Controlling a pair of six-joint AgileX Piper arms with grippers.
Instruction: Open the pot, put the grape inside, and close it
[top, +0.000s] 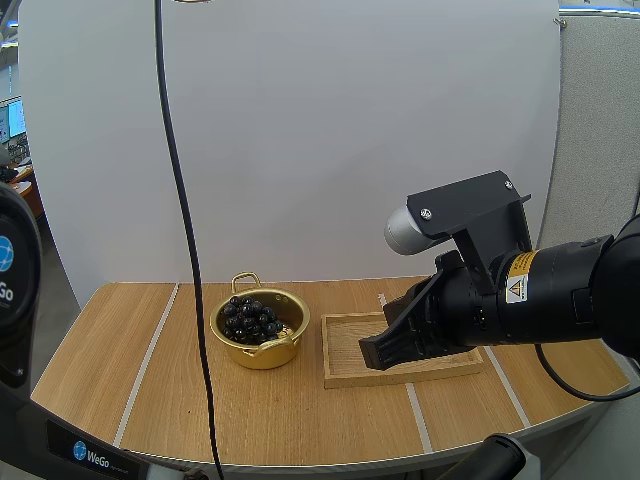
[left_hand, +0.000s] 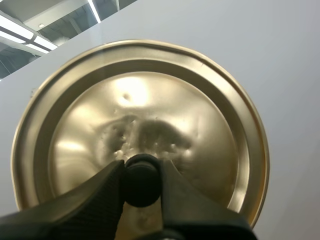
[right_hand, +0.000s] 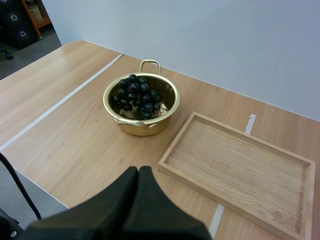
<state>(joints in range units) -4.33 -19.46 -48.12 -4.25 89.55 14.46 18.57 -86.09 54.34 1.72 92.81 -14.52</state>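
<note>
Our left gripper (left_hand: 141, 169) has the lid (left_hand: 150, 95) by its black knob (left_hand: 141, 186). The two fingers (left_hand: 107, 189) pinch the knob between their tips, one on each side. The lid is gold-coloured metal with small dents around the middle. Its knob side is turned toward the arm, and it is lifted off the pot.

Our right gripper (top: 378, 352) hovers above the tabletop (top: 110, 360) near the tray (top: 350, 340). In the high view it shows over the tray's near left part. Its fingers are pressed together into one dark wedge and hold nothing. We cannot tell how high it hangs.

The pot (top: 262, 356) stands open and upright on the tabletop. It is just left of the tray, with a narrow strip of bare wood between them. It has a loop handle (top: 246, 281) on its far side and another on its near side.

The grapes (top: 252, 318) lie inside the pot, a dark bunch that covers most of its bottom and stays below the rim. The tray lies flat, with its long side running to the right, away from the pot.
</note>
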